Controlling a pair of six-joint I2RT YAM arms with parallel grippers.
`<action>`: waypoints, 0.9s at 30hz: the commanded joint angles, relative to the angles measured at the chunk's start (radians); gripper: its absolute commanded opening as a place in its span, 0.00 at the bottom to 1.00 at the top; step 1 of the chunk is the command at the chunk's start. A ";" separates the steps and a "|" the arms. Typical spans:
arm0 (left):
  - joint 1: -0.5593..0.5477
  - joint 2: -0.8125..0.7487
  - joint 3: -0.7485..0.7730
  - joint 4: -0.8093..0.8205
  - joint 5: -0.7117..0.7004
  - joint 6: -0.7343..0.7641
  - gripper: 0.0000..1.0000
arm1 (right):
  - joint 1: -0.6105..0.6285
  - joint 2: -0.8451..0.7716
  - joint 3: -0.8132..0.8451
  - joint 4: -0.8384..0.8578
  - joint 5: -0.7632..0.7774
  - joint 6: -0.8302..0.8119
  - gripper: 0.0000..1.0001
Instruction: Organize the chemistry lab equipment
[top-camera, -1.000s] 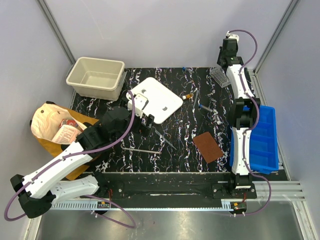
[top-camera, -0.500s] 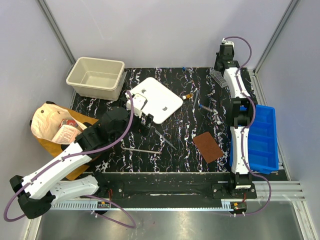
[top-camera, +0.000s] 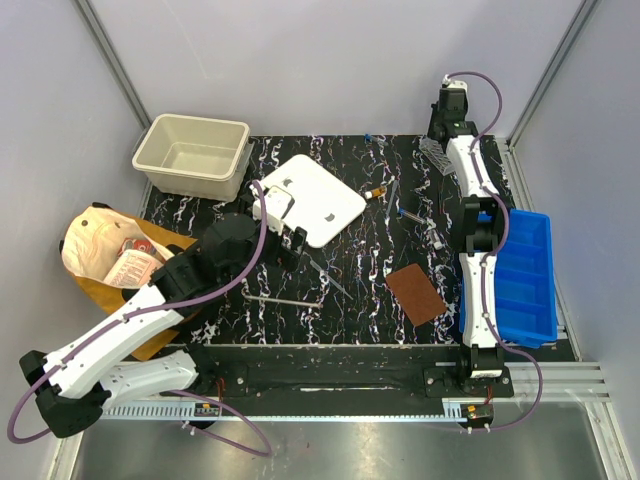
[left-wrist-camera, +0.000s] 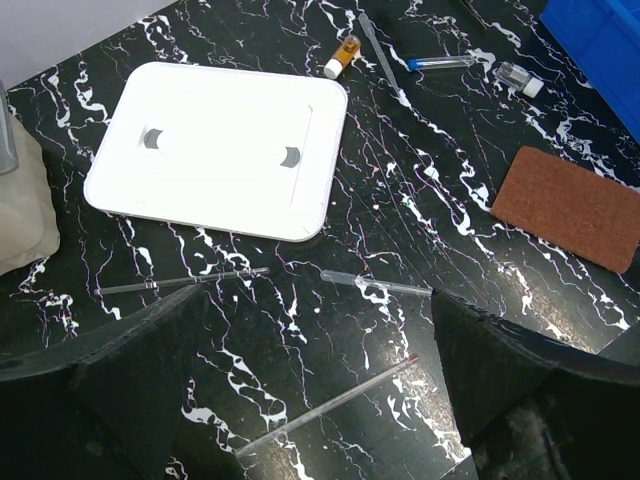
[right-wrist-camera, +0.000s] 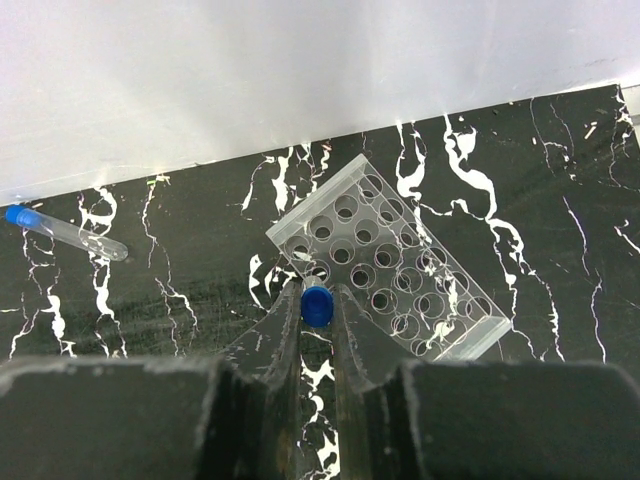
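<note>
My right gripper (right-wrist-camera: 317, 300) is shut on a blue-capped tube (right-wrist-camera: 316, 306), held upright over the near-left edge of the clear tube rack (right-wrist-camera: 395, 255) at the table's far right (top-camera: 437, 152). Another blue-capped tube (right-wrist-camera: 60, 232) lies to the rack's left. My left gripper (left-wrist-camera: 320, 350) stands open and high over the mat, with a thin rod with a red tip (left-wrist-camera: 325, 410) lying between its fingers, untouched. A clear pipette (left-wrist-camera: 375, 285) and a glass rod (left-wrist-camera: 185, 282) lie just beyond. An orange vial (left-wrist-camera: 343, 55), a blue-capped tube (left-wrist-camera: 440, 63) and a small vial (left-wrist-camera: 512, 78) lie farther off.
A white lid (top-camera: 312, 198) lies mid-table, with a beige tub (top-camera: 192, 155) at the back left. A tan paper bag (top-camera: 100, 250) sits at the left edge. A brown pad (top-camera: 415, 293) lies beside the blue bin (top-camera: 525, 280) on the right.
The right wrist has shifted slightly left and settled over the rack, still holding the tube. The left arm has not moved.
</note>
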 joint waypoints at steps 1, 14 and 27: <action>-0.002 -0.016 -0.006 0.059 -0.028 -0.001 0.99 | 0.005 0.017 0.055 0.044 0.002 -0.025 0.20; -0.001 -0.014 -0.006 0.059 -0.033 0.001 0.99 | 0.005 0.040 0.068 0.069 0.002 -0.047 0.20; 0.012 -0.004 -0.004 0.061 -0.033 -0.001 0.99 | 0.005 0.077 0.079 0.080 -0.002 -0.065 0.20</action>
